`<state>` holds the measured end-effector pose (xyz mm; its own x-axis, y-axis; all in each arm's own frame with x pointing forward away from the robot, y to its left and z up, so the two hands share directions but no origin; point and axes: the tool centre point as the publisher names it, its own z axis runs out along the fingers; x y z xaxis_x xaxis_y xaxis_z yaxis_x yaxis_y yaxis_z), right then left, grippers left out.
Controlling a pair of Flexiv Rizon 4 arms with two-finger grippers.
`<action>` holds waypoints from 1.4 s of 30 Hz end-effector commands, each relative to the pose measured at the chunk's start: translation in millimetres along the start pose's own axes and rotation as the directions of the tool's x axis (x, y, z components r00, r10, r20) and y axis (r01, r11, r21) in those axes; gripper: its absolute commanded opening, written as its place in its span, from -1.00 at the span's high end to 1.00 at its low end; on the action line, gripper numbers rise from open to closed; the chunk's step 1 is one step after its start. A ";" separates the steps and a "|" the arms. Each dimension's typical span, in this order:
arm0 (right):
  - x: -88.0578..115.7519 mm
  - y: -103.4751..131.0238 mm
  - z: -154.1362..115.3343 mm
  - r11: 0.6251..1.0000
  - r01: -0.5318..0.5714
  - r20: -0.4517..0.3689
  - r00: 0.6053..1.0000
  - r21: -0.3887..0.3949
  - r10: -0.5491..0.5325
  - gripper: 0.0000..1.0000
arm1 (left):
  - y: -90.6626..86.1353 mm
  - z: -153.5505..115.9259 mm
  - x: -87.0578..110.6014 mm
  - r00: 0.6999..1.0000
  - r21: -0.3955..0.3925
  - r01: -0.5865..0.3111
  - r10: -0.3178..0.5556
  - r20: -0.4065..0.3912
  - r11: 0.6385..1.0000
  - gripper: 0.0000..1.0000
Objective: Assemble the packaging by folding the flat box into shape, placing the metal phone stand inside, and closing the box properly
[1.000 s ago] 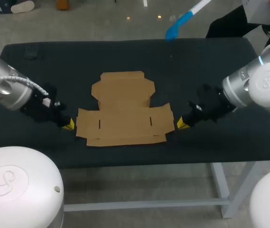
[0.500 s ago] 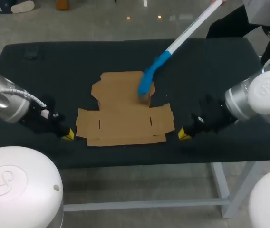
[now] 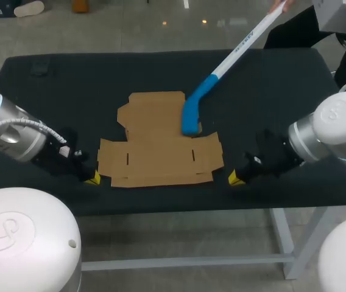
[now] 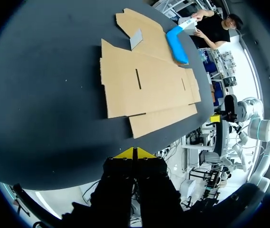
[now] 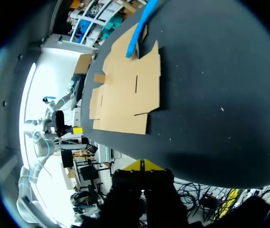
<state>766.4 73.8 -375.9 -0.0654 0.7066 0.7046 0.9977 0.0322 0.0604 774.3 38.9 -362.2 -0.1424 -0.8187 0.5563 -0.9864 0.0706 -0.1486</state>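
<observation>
The left gripper (image 3: 92, 177) and right gripper (image 3: 235, 177) were both closed tight and empty (tips touching), flanking the box (image 3: 158, 155). A blue-ended stick (image 3: 191, 115) lay over it.

Flat cardboard box blank (image 3: 161, 146) lies unfolded mid-surface (image 3: 282, 91). Left tool (image 3: 91, 177) sits just beside its front-left corner, right tool (image 3: 235, 177) near its front-right. A person's blue-ended stick (image 3: 191, 115) touches the blank's rear-right flap.
</observation>
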 end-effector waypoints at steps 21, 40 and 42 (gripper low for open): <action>-13.9 -6.9 7.6 0.998 -0.043 0.006 0.999 -0.044 0.044 1.00 | 2.1 11.2 -13.5 1.000 0.002 0.011 -0.011 -0.012 1.000 1.00; -14.7 -6.2 6.1 0.998 -0.044 0.002 0.999 -0.045 0.044 1.00 | 1.5 10.2 -14.4 1.000 0.000 0.014 -0.014 -0.012 1.000 1.00; -14.7 -6.2 6.1 0.998 -0.044 0.002 0.999 -0.045 0.044 1.00 | 1.5 10.2 -14.4 1.000 0.000 0.014 -0.014 -0.012 1.000 1.00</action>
<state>762.1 69.7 -391.2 -0.0189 0.7138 0.7000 0.9977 -0.0322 0.0599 775.4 45.2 -378.5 -0.1299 -0.8115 0.5698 -0.9881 0.0579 -0.1427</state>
